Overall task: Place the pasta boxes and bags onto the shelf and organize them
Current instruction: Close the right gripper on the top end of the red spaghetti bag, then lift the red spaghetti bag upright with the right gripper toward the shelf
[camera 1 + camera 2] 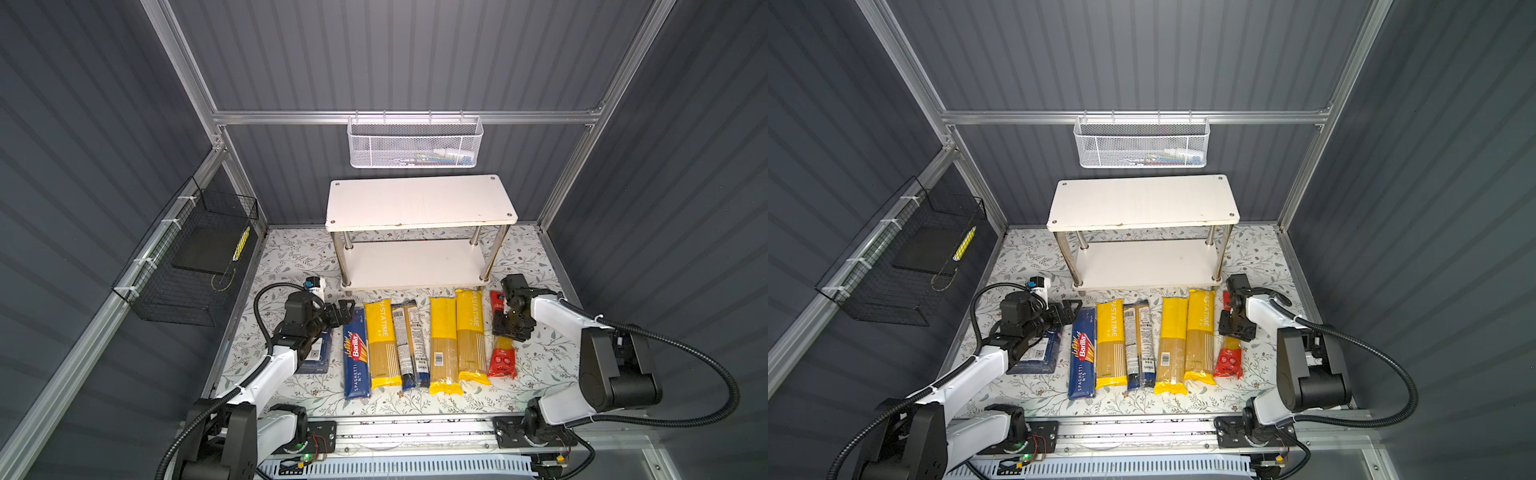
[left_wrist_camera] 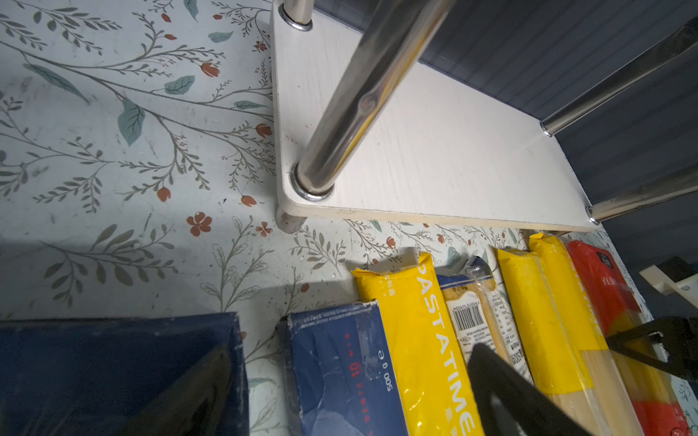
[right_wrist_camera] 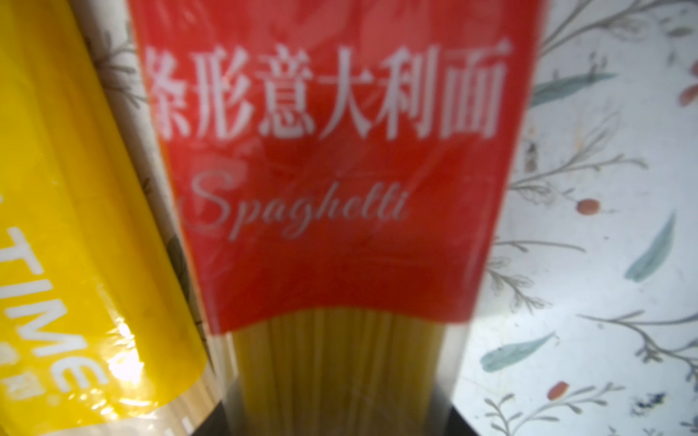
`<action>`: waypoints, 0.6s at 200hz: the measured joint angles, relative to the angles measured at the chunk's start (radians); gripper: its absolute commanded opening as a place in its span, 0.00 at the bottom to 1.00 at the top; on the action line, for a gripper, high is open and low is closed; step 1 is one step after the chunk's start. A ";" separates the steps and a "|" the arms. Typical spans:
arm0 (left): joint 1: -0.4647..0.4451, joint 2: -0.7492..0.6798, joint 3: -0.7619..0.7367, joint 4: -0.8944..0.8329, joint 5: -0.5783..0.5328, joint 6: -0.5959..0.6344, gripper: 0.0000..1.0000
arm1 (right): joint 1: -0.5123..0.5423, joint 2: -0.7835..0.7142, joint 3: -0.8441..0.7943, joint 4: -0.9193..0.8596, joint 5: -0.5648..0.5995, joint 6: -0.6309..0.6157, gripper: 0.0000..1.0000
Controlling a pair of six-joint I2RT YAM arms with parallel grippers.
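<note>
The two-tier white shelf (image 1: 419,203) (image 1: 1142,203) stands empty at the back. In front of it a row lies flat on the floral mat: a wide blue box (image 1: 318,353), a narrow Barilla box (image 1: 356,357), three yellow bags (image 1: 382,340) (image 1: 444,345) (image 1: 471,332), a clear bag with blue ends (image 1: 409,345) and a red bag (image 1: 503,357). My left gripper (image 1: 340,311) (image 2: 351,396) hangs open over the far ends of the two boxes, one finger above each side. My right gripper (image 1: 508,332) (image 3: 340,426) is down over the red bag (image 3: 332,151), its jaws closing on both sides.
A white mesh basket (image 1: 415,143) hangs on the back wall above the shelf. A black wire basket (image 1: 195,266) hangs on the left wall. Chrome shelf legs (image 2: 351,98) stand close to my left gripper. Grey walls enclose the mat on three sides.
</note>
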 measured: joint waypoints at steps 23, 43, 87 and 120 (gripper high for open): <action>0.000 -0.003 0.000 -0.001 0.000 0.000 0.99 | 0.000 -0.007 -0.005 0.003 0.000 0.002 0.43; 0.000 -0.014 0.000 -0.001 0.000 0.000 0.99 | 0.000 -0.023 -0.013 0.007 0.000 0.004 0.37; 0.000 -0.021 0.000 0.000 0.000 0.000 0.99 | -0.001 -0.078 -0.043 0.013 -0.003 0.011 0.30; 0.000 -0.021 0.000 -0.001 0.000 0.000 0.99 | -0.004 -0.125 -0.075 0.011 -0.015 0.019 0.25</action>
